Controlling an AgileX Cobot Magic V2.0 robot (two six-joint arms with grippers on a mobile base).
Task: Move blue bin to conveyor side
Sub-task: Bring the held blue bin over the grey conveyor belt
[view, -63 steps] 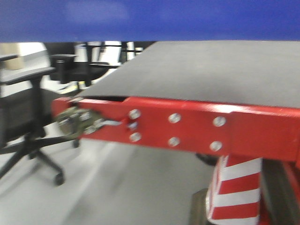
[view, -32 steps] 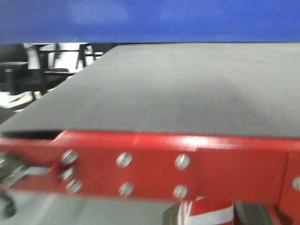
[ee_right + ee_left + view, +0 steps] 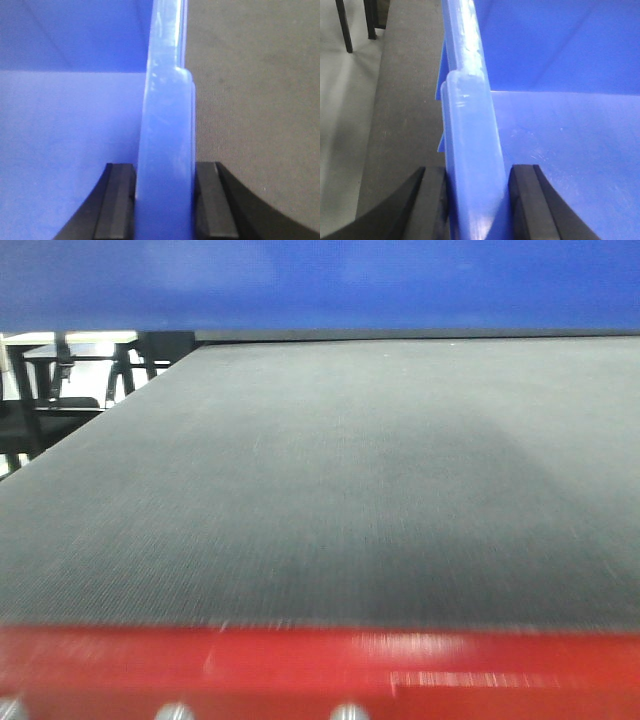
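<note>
1. Location: blue bin (image 3: 320, 285) is held up between both arms; in the front view it fills the top band, with the conveyor (image 3: 320, 490) spreading wide and dark below it; both wrist views show belt texture just outside the bin's walls, so I judge it is over the belt; whether its base touches the belt, I cannot tell.
2. Risk, grip: each hold is only a pinch on the rolled rim; the plastic is glossy, so a jolt or a tilt could let the rim slide through the pads and drop one side.
3. Risk, arms out of step: if one arm lowers or travels ahead of the other, the bin twists and the rim levers against the jaws.
4. Risk, placement: the red frame (image 3: 300, 670) sits at the belt's near edge and looks smeared, so I take it the base is in motion; releasing too near that edge, or the belt's left edge beside the floor (image 3: 345, 125), could leave the bin overhanging.
5. Left gripper (image 3: 477, 200): jaws clamped on the left wall's rim, one pad inside the bin and one outside; wrist looks along the rim from above.
6. Right gripper (image 3: 164, 200): mirror pose on the right wall's rim; jaws clamped the same way, with belt to the outer side.
</note>
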